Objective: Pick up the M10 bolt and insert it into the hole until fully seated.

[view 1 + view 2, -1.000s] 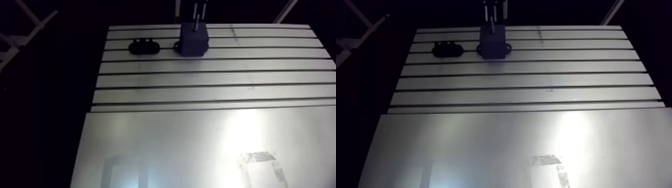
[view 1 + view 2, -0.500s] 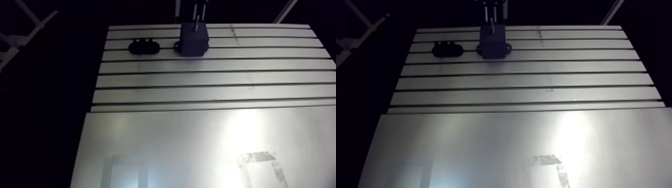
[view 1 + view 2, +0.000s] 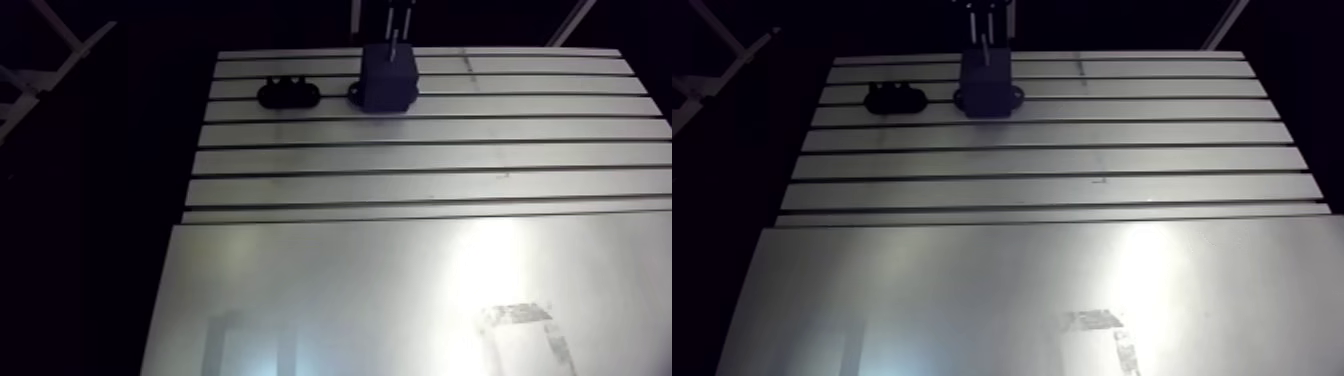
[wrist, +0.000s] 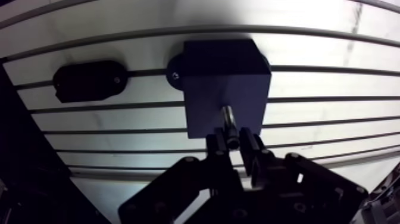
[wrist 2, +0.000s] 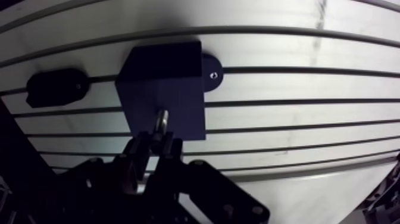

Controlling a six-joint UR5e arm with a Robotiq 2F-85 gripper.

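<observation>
Upper middle of the arm view, the gripper (image 4: 233, 143) clamps the bolt (image 4: 229, 121) upright, tip at the dark block (image 4: 223, 80); slight tilt or offset could jam it or make it slip.

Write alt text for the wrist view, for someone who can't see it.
The end effector grips a slim metal bolt, its tip over a dark blue square block on the slotted aluminium table. A flat black oval plate lies beside the block.
</observation>
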